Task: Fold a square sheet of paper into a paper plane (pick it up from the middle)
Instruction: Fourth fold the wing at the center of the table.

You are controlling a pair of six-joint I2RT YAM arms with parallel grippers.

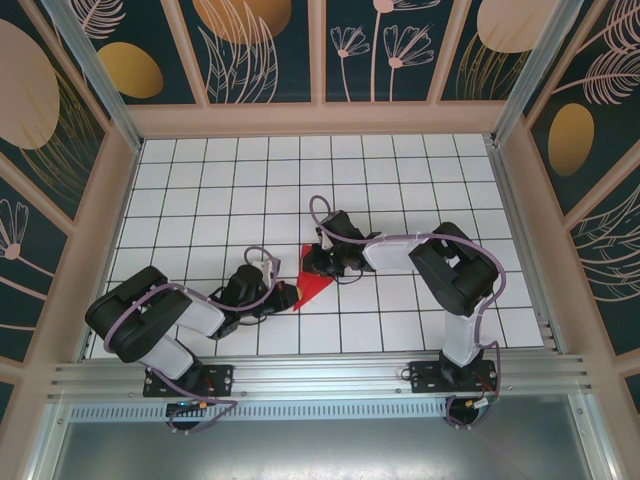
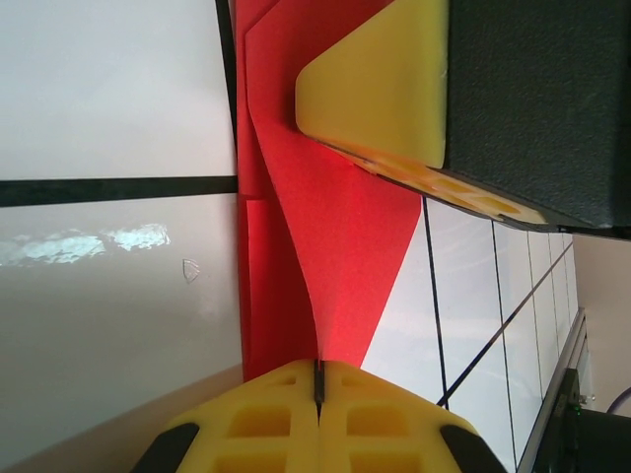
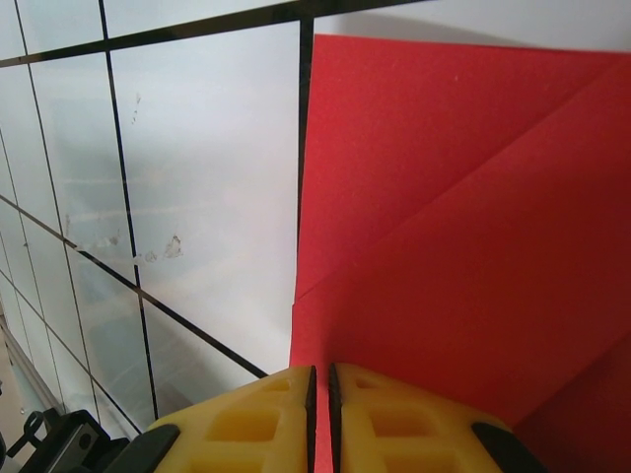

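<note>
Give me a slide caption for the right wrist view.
Right end effector part open at the folded red paper, white gridded table behind it.

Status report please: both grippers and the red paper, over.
Left gripper shut on the red paper. Right gripper part open. Paper creased, partly folded. Grippers close together.

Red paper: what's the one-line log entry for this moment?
red paper: creased, part-folded | left gripper: shut on it | right gripper: part open
</note>
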